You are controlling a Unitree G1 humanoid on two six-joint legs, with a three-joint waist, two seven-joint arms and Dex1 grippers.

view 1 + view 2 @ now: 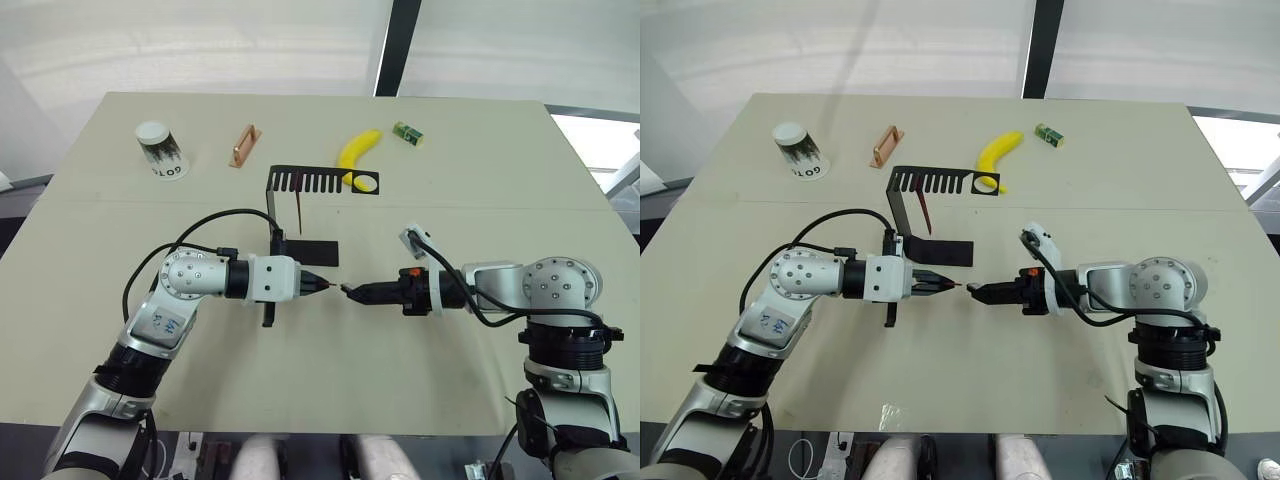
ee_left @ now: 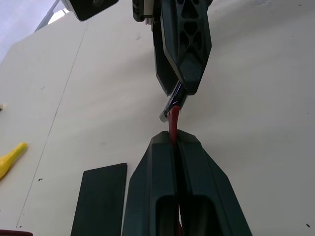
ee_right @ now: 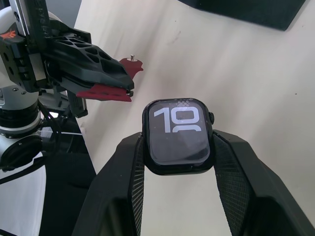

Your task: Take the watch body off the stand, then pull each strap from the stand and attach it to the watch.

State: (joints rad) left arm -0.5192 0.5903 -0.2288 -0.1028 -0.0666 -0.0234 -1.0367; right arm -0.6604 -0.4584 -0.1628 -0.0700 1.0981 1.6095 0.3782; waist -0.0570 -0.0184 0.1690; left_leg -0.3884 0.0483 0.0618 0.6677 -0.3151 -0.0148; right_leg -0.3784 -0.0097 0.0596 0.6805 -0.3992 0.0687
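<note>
Lining up the maroon strap (image 3: 110, 92) end with the watch body (image 3: 179, 136) edge matters most here, so we should close the gap squarely and slowly. Our left hand (image 1: 322, 285) has its fingers pressed together on the strap; our right hand (image 1: 347, 291), just opposite, pinches the watch body between its fingers. The second strap (image 1: 300, 208) hangs on the stand (image 1: 318, 181) beyond both hands.

Bare beige tabletop (image 1: 330, 370) lies open below my two pincers. Just behind them the black bent sheet-metal stand (image 1: 310, 182) blocks the way; the yellow banana (image 1: 358, 150) and white paper cup (image 1: 160, 150) sit farther back.
</note>
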